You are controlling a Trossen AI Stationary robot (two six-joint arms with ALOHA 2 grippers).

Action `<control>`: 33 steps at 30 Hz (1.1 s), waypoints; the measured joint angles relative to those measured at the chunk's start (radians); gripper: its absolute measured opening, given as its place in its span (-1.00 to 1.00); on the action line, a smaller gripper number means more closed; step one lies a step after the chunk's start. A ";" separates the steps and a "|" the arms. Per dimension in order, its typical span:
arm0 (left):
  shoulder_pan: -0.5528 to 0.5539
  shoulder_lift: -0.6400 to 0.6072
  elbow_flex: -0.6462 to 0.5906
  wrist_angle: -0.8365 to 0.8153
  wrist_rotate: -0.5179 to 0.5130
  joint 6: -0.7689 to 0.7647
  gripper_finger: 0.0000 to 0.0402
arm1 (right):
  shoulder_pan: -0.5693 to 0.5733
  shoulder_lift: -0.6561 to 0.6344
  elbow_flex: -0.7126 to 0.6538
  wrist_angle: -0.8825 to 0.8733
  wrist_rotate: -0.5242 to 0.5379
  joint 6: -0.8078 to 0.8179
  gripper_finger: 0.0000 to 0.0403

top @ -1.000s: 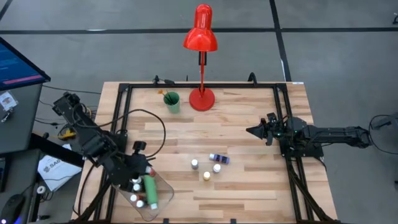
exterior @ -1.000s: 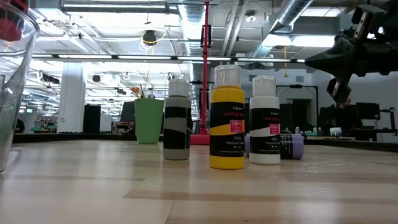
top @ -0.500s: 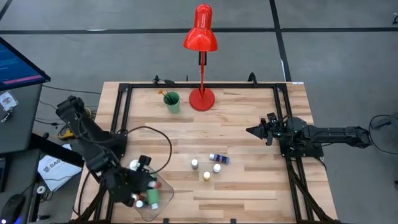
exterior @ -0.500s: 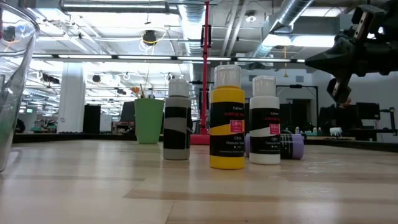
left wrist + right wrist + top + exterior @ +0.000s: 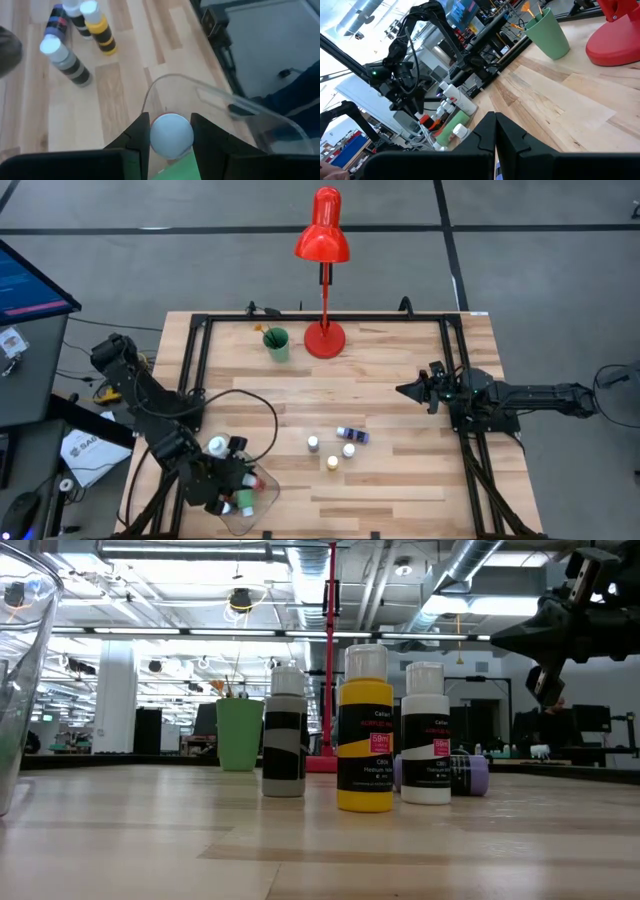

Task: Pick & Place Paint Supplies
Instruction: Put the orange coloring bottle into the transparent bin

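Note:
My left gripper (image 5: 232,480) hangs over the clear plastic tray (image 5: 265,492) at the table's near left, shut on a white-capped paint bottle (image 5: 171,136). A large green bottle (image 5: 243,498) and small bottles lie in the tray. Mid-table, a grey-and-black bottle (image 5: 285,735), a yellow one (image 5: 365,730) and a white one (image 5: 426,735) stand upright. A purple bottle (image 5: 468,775) lies on its side behind them. My right gripper (image 5: 402,391) waits shut and level above the table's right part, touching nothing. My left gripper pinches the small bottle between its two fingers at the white cap (image 5: 156,138), one finger (image 5: 139,136) on each side. The fingers slant down toward the table's right side. The bottle sits over the tray's curved rim (image 5: 200,87); whether it rests on anything I cannot tell.
A green cup (image 5: 276,343) with brushes and a red desk lamp (image 5: 324,338) stand at the far edge. Black frame rails run along the table's left (image 5: 190,370) and right (image 5: 462,370) sides. Bare wood lies between the bottles and the tray.
My left gripper has gone down and toward the table's near edge, carrying the white-capped bottle in over the tray. Its fingers have stayed as they were. The right arm and the standing bottles have kept still.

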 joint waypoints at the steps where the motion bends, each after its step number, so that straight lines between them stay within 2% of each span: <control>1: 0.000 -0.006 0.001 0.008 0.002 0.000 -0.52 | 0.000 0.000 0.000 0.000 0.000 0.000 -1.00; 9: 0.034 -0.017 -0.039 0.027 0.043 0.000 -0.52 | 0.000 0.000 0.000 0.000 0.000 0.000 -1.00; 13: 0.048 -0.105 -0.007 0.040 0.086 -0.019 -0.52 | 0.000 0.000 0.000 0.000 0.000 0.000 -1.00; 15: 0.052 -0.175 0.003 0.047 0.034 -0.008 -0.52 | 0.000 0.000 0.000 0.000 0.000 0.000 -1.00; 18: 0.089 -0.255 -0.016 0.043 -0.123 0.080 -0.52 | 0.000 0.000 0.000 0.000 0.000 0.000 -1.00; 20: 0.157 -0.278 -0.050 0.037 -0.150 0.131 -0.52 | 0.000 0.000 0.000 0.000 0.000 0.000 -1.00; 21: 0.204 -0.278 -0.070 0.037 -0.133 0.142 -0.52 | 0.000 0.000 0.000 0.000 0.000 0.000 -1.00; 24: 0.347 -0.261 -0.132 0.028 0.009 0.163 -0.52 | 0.000 0.000 0.000 0.000 0.000 0.000 -1.00; 27: 0.456 -0.230 -0.178 0.060 0.071 0.182 -0.51 | 0.000 0.000 0.000 0.000 0.000 0.000 -1.00; 33: 0.526 -0.140 -0.257 0.217 0.257 0.284 -0.45 | 0.000 0.000 0.000 -0.004 0.000 0.000 -1.00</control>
